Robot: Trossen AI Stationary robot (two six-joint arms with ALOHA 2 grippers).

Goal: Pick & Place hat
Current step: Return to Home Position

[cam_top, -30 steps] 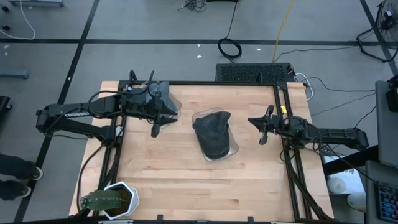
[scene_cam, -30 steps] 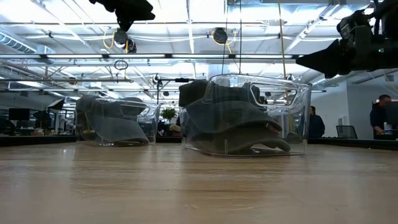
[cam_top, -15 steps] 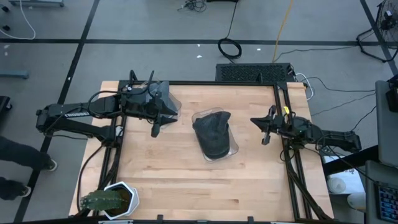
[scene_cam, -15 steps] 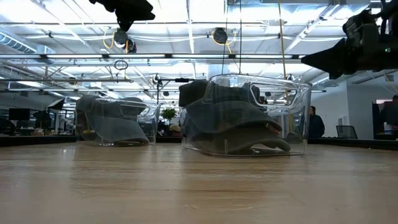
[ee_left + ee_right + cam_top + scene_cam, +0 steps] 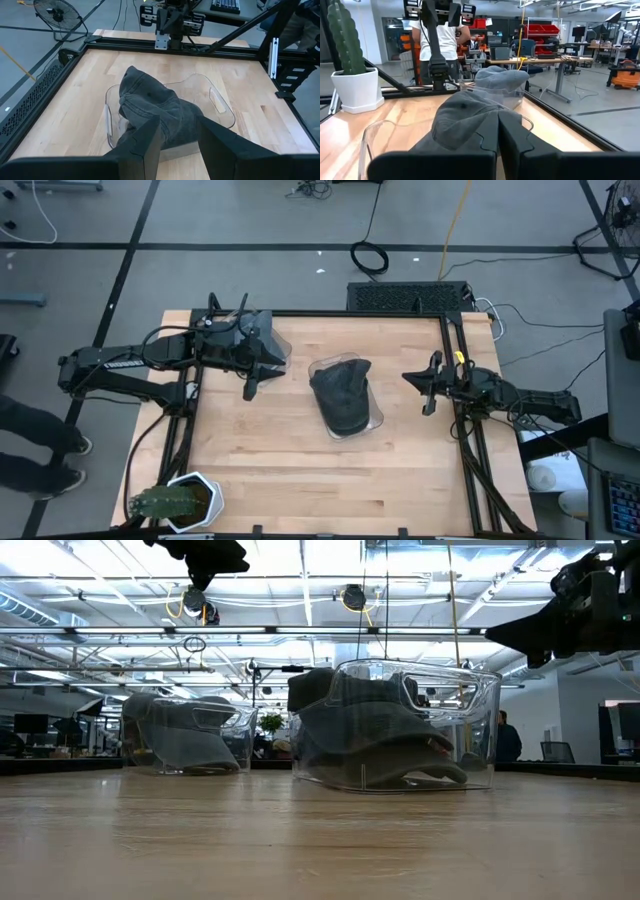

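Note:
A dark grey hat (image 5: pixel 342 394) lies in a clear plastic bin (image 5: pixel 374 416) at the middle of the table; it also shows in the left wrist view (image 5: pixel 155 110) and the right wrist view (image 5: pixel 465 117). A second grey hat (image 5: pixel 180 740) lies in another clear bin (image 5: pixel 272 340) at the far left, under my left arm. My left gripper (image 5: pixel 250 388) hangs open and empty above the table, left of the middle bin. My right gripper (image 5: pixel 427 402) is shut and empty, right of that bin, raised off the table.
A cactus in a white pot (image 5: pixel 178 502) stands at the near left corner. A black frame (image 5: pixel 458 330) runs along the table's edges. A person (image 5: pixel 440 42) stands beyond the table's left side. Bare wood (image 5: pixel 330 480) lies near the front edge.
My right gripper has barely moved. The hats and bins have stayed where they were.

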